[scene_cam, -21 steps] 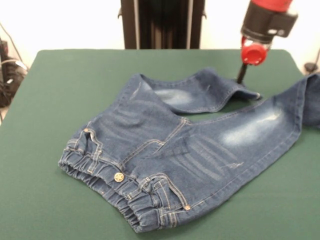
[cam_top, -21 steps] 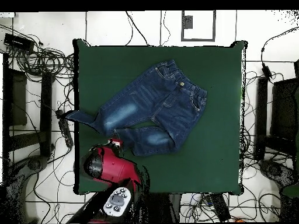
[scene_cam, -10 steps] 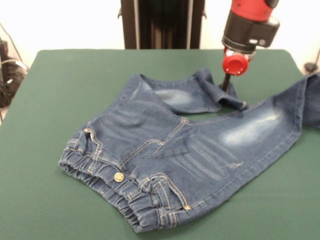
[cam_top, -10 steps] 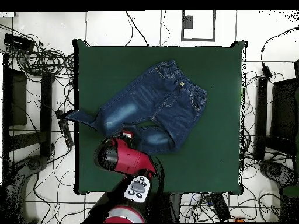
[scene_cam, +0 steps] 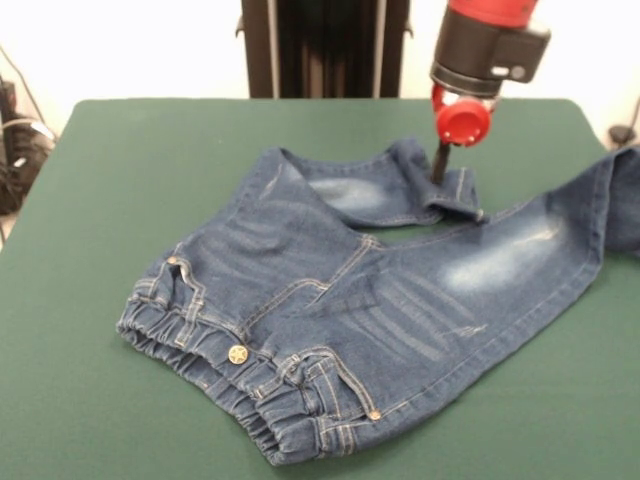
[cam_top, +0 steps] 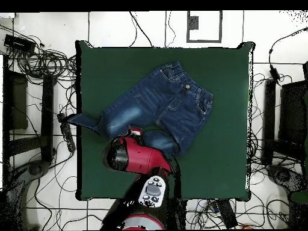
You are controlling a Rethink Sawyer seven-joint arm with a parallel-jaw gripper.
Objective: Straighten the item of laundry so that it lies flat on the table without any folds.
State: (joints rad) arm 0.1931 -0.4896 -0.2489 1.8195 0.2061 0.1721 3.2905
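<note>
From the front camera I have a dark green table (scene_cam: 120,180) with a pale wall behind it and a black upright post at the back. One pair of jeans (scene_cam: 330,300) lies on the felt, waistband toward the camera with one brass star button (scene_cam: 237,354). One leg is doubled back on itself under the arm; the other runs out past the table's right edge. I count one arm, red and black, coming down from above, and its gripper (scene_cam: 438,170) sits right at the fold of the doubled leg. I cannot tell whether the fingers are pinching the cloth or not. No writing readable here.

From the overhead camera the table (cam_top: 222,168) stands on a pale tiled floor strewn with black cables, with dark equipment on both sides. The single pair of jeans (cam_top: 162,102) lies across the middle, one cuff hanging over the table's left edge. The arm (cam_top: 135,157) covers the folded leg. No label legible.
</note>
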